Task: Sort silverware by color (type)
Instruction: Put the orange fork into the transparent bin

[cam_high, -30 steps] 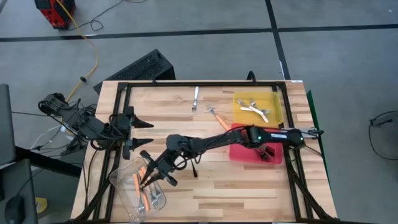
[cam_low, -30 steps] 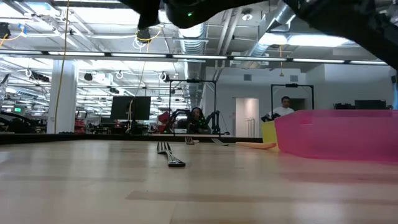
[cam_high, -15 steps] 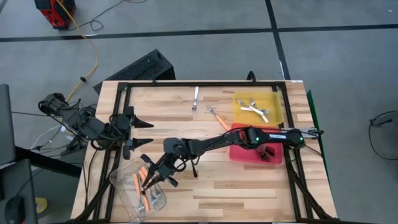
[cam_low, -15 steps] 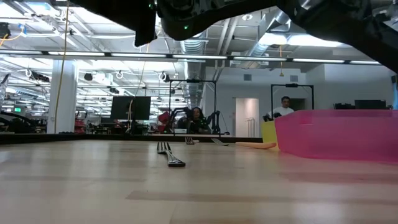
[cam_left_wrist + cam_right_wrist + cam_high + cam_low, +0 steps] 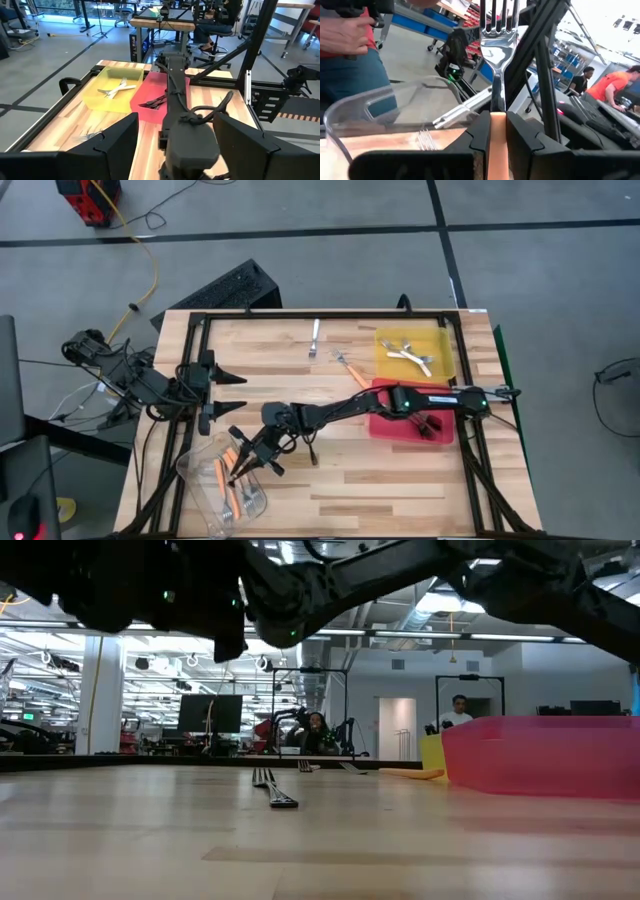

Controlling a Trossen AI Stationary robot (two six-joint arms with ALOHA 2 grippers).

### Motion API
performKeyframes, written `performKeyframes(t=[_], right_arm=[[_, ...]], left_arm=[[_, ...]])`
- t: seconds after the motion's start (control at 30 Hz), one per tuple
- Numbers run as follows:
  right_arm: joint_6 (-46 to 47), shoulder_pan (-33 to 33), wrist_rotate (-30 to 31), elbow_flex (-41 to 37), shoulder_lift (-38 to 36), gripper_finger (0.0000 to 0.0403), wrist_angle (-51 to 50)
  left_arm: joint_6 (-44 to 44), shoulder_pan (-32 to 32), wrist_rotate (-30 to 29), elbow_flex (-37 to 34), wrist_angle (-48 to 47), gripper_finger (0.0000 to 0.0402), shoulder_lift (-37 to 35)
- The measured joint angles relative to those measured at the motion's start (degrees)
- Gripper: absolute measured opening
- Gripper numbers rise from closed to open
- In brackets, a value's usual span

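My right gripper reaches across the table over the clear plastic tub near the near-left corner, shut on an orange-handled fork. More orange-handled forks and metal-tined ones lie in the tub. White forks lie in the yellow tray, and dark forks in the red tray. On the bare wood lie a pale fork, an orange-handled fork and a dark fork. My left gripper waits open at the left edge. My right gripper pinches the fork's orange handle between its two fingers. The fork lies along the fingers, and its metal tines stick out past the fingertips toward the tub's far wall. Whether the fork rests on anything in the tub does not show.
The right arm stretches low across the table's middle from the right side. A black frame runs along the table edges. In the right wrist view, a person's hand shows beyond the tub.
In the low view the right arm has come lower over the table. Its gripper has stayed at the tub, shut, moving lower.
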Motion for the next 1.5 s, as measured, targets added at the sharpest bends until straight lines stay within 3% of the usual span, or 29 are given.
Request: performKeyframes(t=[1.23,1.5], right_arm=[[-5.0,-2.2,0.0,0.0,3.7,0.0068,0.1],[-5.3,-2.6,2.4,0.0,3.7,0.0097,0.1]], left_arm=[[0.4,0.0,-0.5,0.0,0.0,0.0242,0.0],[0.4,0.0,-0.4,0.0,0.0,0.0242,0.0]])
